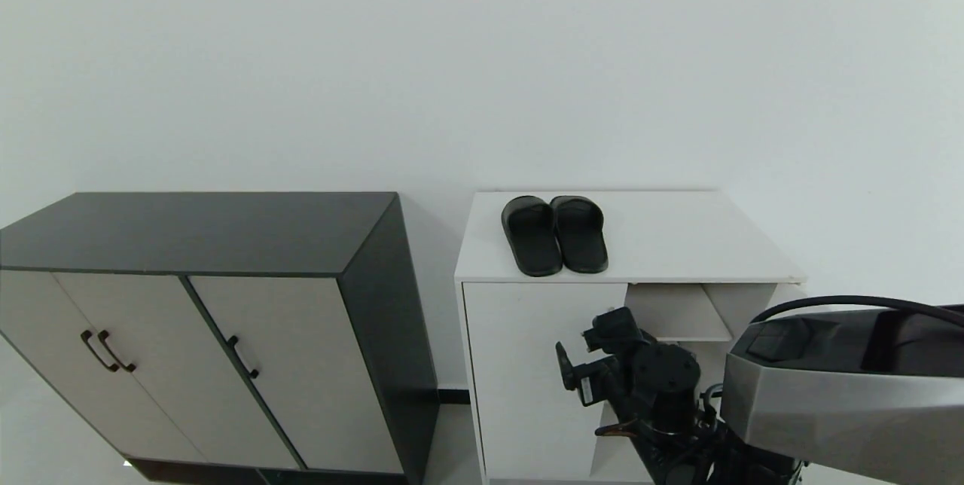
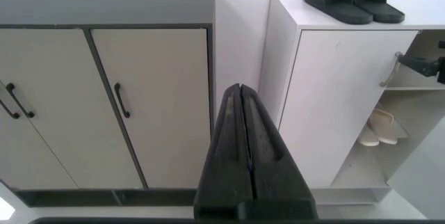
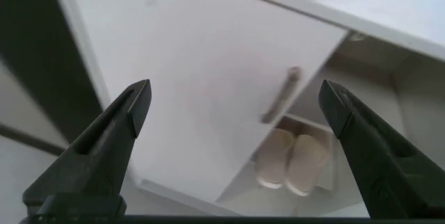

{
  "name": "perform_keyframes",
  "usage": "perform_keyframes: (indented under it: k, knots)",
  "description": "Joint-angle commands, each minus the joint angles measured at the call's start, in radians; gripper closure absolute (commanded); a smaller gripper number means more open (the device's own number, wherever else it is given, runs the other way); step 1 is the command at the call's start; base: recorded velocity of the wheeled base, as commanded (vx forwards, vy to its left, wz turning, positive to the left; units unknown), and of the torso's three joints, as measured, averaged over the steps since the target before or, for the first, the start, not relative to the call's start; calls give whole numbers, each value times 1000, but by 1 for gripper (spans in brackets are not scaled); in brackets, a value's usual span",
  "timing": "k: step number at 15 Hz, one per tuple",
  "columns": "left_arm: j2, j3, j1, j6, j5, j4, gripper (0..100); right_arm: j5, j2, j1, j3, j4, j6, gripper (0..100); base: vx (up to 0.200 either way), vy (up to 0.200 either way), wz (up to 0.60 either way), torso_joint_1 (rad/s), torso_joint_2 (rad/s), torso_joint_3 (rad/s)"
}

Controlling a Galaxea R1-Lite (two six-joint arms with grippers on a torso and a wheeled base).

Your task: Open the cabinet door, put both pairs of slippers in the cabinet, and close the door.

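- Dark cabinet (image 1: 203, 233): I find it standing left of the white cabinet, with all doors closed.
- White cabinet (image 1: 542, 364): the left door is closed. The right compartment is open and its shelves are exposed.
- Right jaws: spread wide and holding nothing, in front of the closed white door near its handle (image 3: 281, 95).
- Left jaws: pressed together and empty, set back from both cabinets.
- Black slippers (image 1: 536, 238): I note the pair side by side on the white cabinet's top, toward its left end.
- White slippers (image 3: 306, 165): side by side on a lower shelf inside the open compartment.
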Motion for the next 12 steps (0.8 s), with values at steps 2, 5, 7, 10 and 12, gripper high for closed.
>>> perform_keyframes:
  k: [2,5,7,10,12]
  knots:
    - [1,0,0,0,0,0,100,9,-92,-72,-76,80,-33,0,0,0,0,0,0,0]
    - [1,0,0,0,0,0,100,5,-290,-45,-178,519,80,0,0,0,0,0,0,0]
    - [1,0,-1,1,-1,0,100,-45,-342,-26,-311,772,178,0,0,0,0,0,0,0]
    - [1,0,0,3,-1,0,100,-74,-375,41,-428,963,247,0,0,0,0,0,0,0]
    - [1,0,0,3,-3,0,100,-75,-375,66,-451,1020,292,0,0,0,0,0,0,0]
